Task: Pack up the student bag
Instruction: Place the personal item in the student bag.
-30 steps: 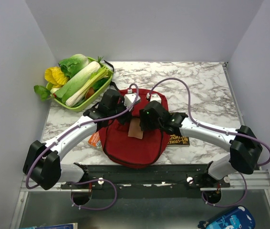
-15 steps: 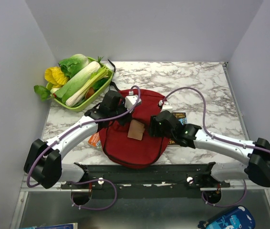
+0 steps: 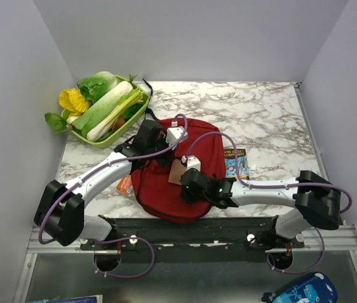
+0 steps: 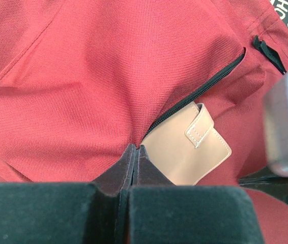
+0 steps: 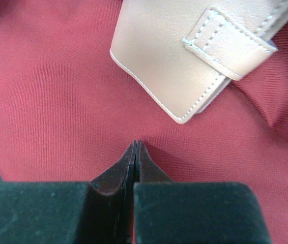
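Left wrist view: the left gripper [image 4: 135, 151], jaws together, touches the student bag [image 4: 73, 76], perhaps pinching cloth; right gripper [image 5: 135, 148] likewise closed.

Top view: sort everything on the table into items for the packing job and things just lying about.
For the job:
dark-red fabric backpack
tan leather wallet at its zip opening
probably the blue-covered book and small orange packet beside it

Lying about:
green plastic basket of vegetables

Even, bright light; soft shadows.
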Robot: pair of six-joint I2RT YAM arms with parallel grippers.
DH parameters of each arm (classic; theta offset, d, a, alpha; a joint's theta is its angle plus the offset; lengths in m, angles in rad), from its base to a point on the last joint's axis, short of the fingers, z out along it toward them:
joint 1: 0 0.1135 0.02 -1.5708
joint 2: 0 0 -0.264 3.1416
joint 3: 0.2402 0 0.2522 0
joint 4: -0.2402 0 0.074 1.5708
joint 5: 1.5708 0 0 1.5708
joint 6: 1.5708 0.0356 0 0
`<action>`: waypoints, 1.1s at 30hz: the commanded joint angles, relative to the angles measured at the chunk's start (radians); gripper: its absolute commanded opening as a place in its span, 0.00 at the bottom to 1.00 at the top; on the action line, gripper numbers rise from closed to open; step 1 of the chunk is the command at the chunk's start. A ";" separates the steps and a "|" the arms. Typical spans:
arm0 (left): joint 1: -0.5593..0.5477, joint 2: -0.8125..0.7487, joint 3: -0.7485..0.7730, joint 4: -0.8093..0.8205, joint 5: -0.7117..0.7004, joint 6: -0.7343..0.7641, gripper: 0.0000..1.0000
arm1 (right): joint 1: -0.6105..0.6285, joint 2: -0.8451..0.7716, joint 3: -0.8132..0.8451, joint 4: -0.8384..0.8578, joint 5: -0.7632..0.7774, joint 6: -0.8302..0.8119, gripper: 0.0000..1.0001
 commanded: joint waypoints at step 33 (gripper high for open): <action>-0.003 0.021 -0.002 -0.016 0.006 0.033 0.00 | 0.110 0.172 0.114 0.095 0.339 0.082 0.23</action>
